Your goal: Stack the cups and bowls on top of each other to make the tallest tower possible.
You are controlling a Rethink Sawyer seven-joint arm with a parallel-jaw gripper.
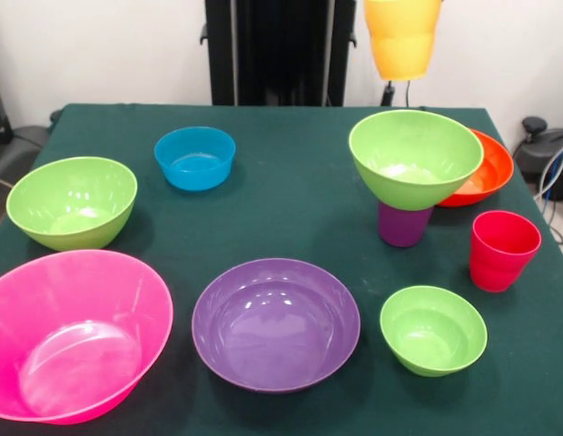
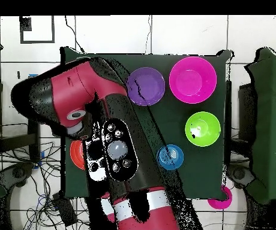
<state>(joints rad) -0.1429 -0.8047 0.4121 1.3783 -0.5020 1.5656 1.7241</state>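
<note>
— Pincer state? It's closed on the yellow-orange cup (image 1: 402, 36).

— And the tower (image 1: 410, 177)?

— Toward the bench's (image 1: 291, 195) right edge: a glossy lime green bowl (image 1: 415, 159) sits upright on a purple cup (image 1: 403, 225), the yellow-orange cup hanging above them, apart.

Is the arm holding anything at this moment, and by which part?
A yellow-orange cup hangs upright in the air above the green bowl on the purple cup. The gripper holds it by the rim.
</note>
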